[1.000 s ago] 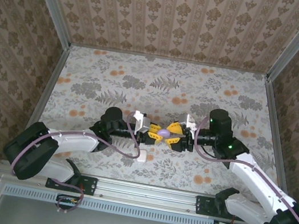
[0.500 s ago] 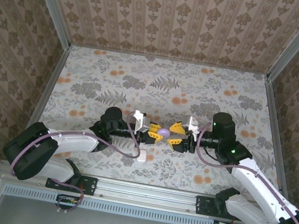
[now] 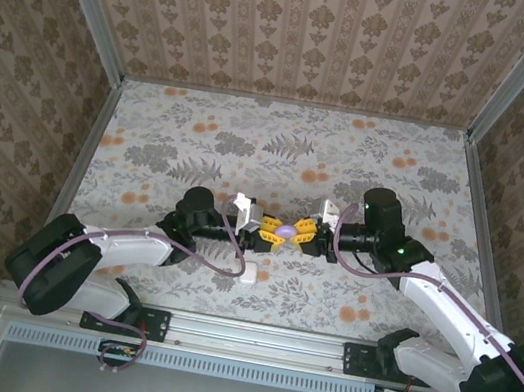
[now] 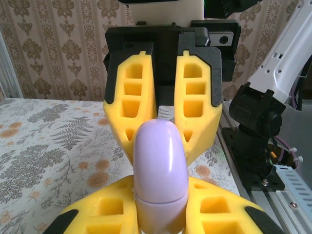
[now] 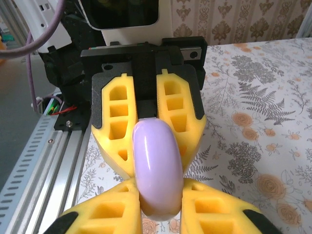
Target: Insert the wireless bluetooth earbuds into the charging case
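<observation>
One white case (image 3: 248, 273), one purple disc (image 3: 285, 231) between left hand (image 3: 272, 234) and right hand (image 3: 299, 231).

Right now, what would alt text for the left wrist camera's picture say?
A glossy lilac pod is pinched at the bottom edge by the left gripper; the right gripper, facing the camera, clasps its far end between yellow fingers. Floral table beneath.

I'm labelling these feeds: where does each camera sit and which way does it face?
Top external: above and behind the bases, looking down on the table; both arms show.
Left wrist: rides its arm, faces the right claw; own fingers below.
Right wrist: mirrored, faces the left claw.
Shared: the lilac pod.
</observation>
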